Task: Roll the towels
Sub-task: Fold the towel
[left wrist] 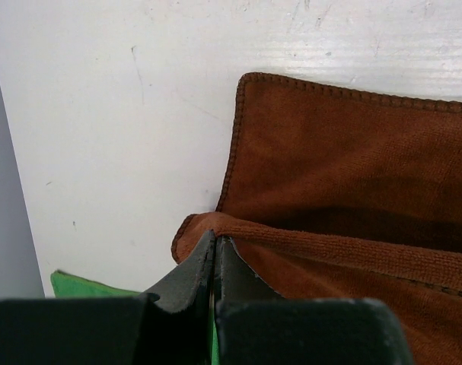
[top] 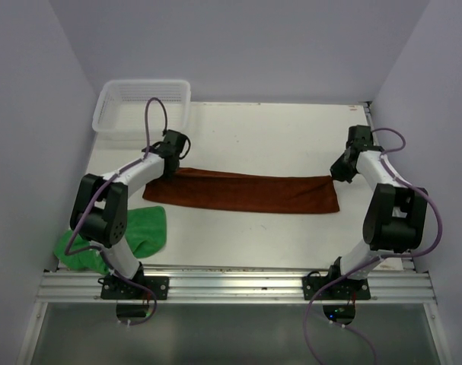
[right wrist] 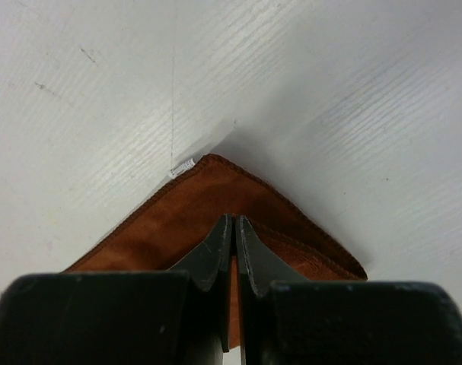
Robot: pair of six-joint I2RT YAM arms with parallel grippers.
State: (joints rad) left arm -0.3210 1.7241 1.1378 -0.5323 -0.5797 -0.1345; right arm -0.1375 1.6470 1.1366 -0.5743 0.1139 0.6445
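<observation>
The rust-brown towel (top: 246, 194) lies folded into a long strip across the middle of the table. My left gripper (top: 168, 166) sits at the strip's left end. In the left wrist view its jaws (left wrist: 216, 239) are pressed together, their tips at the raised folded edge of the brown towel (left wrist: 352, 167). My right gripper (top: 336, 177) is at the strip's right end. Its jaws (right wrist: 235, 220) stand nearly together over the corner of the brown towel (right wrist: 177, 220), tips at the upper layer's edge. The green towel (top: 139, 232) lies crumpled at the front left by the left arm's base, its edge (left wrist: 78, 285) showing.
A white mesh basket (top: 177, 99) stands at the back left corner. Pale walls close in the table on the left, right and back. A metal rail (top: 238, 285) runs along the near edge, with both arm bases on it.
</observation>
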